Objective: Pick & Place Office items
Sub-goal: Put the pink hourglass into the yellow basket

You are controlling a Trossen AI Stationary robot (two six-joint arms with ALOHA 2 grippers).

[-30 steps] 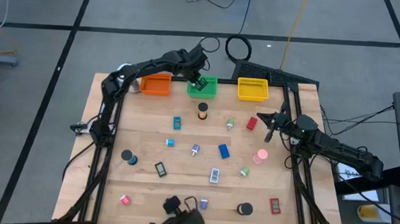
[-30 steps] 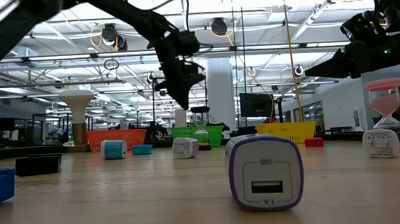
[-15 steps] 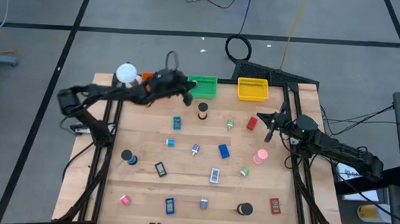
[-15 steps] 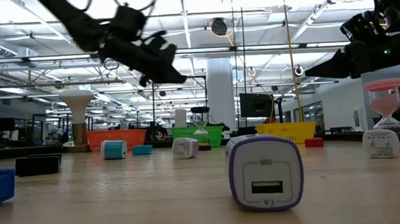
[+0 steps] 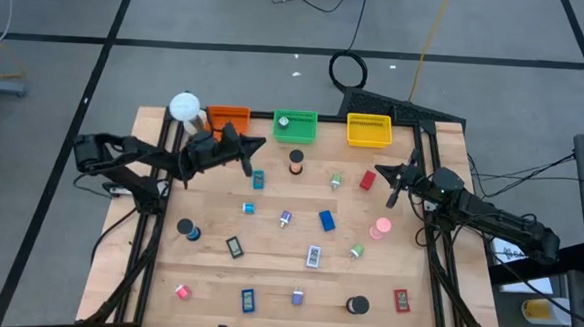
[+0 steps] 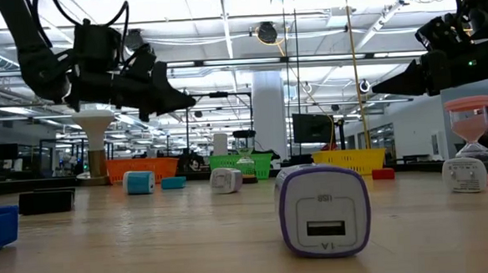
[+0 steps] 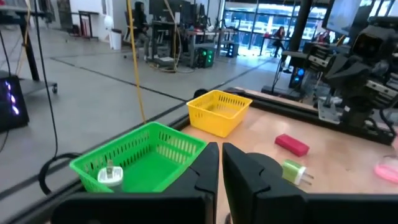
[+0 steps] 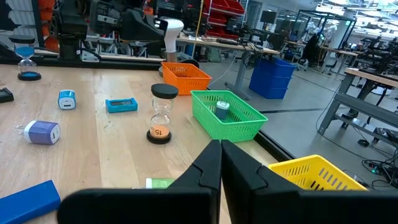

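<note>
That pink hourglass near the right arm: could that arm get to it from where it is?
Probably yes. The pink hourglass stands alone on bare wood just in front of the right gripper, which hangs shut above the table with nothing between them.

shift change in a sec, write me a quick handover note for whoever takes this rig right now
Left claw: shut, empty, raised in front of the orange plastic tray.
Right claw: shut, empty, waiting at the table's right side.
Done: one small white-and-green piece lies in the green plastic tray.
Left: the yellow plastic tray looks empty; the orange one can't be judged. The other office pieces remain scattered on the wooden table.
</note>
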